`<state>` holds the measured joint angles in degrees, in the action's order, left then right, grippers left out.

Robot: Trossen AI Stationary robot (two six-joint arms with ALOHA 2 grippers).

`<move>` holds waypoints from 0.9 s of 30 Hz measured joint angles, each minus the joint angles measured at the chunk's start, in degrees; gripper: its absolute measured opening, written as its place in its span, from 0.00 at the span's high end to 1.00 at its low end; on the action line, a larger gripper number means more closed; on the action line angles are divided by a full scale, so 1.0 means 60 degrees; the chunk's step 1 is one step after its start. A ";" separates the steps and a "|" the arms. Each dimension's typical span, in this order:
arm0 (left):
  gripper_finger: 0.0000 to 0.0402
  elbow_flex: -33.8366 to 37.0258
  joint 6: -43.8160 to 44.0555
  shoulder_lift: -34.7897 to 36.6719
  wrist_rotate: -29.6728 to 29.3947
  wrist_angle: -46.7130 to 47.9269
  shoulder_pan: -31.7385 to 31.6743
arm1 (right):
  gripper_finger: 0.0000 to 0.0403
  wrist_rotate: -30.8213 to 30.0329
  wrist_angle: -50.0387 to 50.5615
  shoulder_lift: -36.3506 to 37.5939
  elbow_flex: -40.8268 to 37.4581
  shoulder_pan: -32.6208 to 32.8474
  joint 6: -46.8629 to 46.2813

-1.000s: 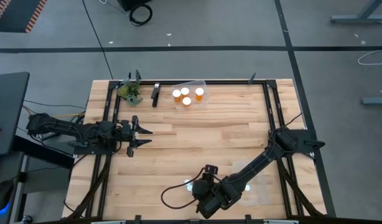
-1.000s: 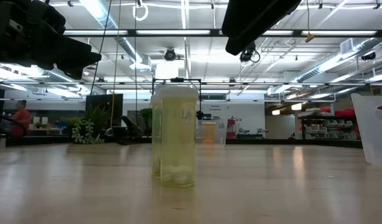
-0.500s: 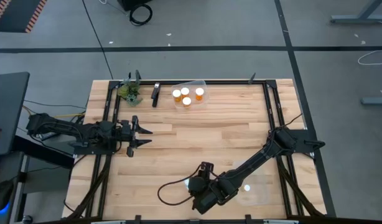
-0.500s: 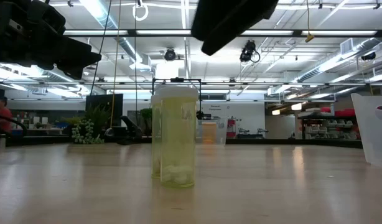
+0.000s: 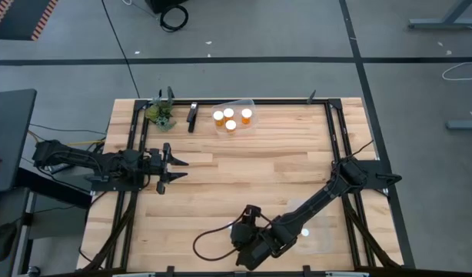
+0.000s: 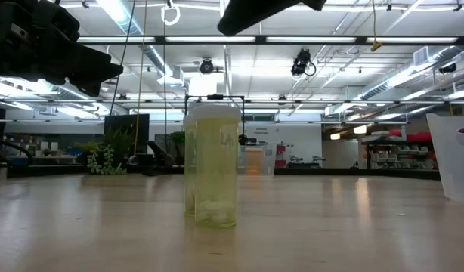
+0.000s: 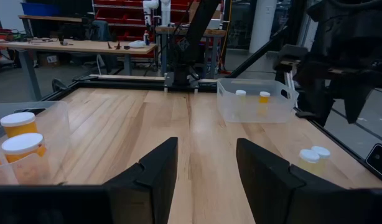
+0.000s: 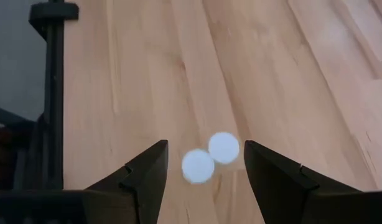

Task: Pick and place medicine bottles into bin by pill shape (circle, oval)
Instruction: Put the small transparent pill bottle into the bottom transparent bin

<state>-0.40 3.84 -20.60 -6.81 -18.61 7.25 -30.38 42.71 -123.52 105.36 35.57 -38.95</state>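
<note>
Two small pale medicine bottles with white caps stand side by side on the table near its front edge; they show in the low view (image 6: 213, 166), the left wrist view (image 7: 312, 158) and, from above, the right wrist view (image 8: 209, 157). My right gripper (image 5: 244, 235) is open and hangs above them, fingers pointing down; in its wrist view (image 8: 204, 146) the caps lie between its fingers, well below them. Four orange bottles stand in a clear bin (image 5: 234, 117) at the far edge. My left gripper (image 5: 173, 165) waits open and empty at the table's left.
A second clear bin (image 7: 253, 102) stands at the near right, with two small bottles in it; one white cap shows in the high view (image 5: 304, 232). A small plant (image 5: 161, 114) and a dark tool (image 5: 192, 115) sit at the far left. A black cable (image 5: 209, 242) loops near the front edge.
My right gripper has moved toward the table's left edge and up, coming over the two pale bottles, and stays open. The bottles have not moved.
</note>
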 joint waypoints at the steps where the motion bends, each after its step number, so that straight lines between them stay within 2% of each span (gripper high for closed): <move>1: 0.57 -0.0002 -0.0003 0.0002 -0.0002 0.0002 0.0000 | 0.46 -0.0013 -0.0082 0.0000 0.0000 0.0002 0.0070; 12: 0.57 0.0000 0.0000 0.0004 -0.0004 0.0000 0.0003 | 0.46 -0.0307 -0.0221 0.0000 0.0000 0.0029 0.0712; 27: 0.57 0.0000 -0.0004 0.0002 0.0000 0.0002 0.0000 | 0.46 -0.0686 -0.0030 0.0000 -0.0004 0.0162 0.0781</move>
<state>-0.40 3.81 -20.59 -6.81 -18.60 7.25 -34.50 42.52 -123.52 105.34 36.55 -34.26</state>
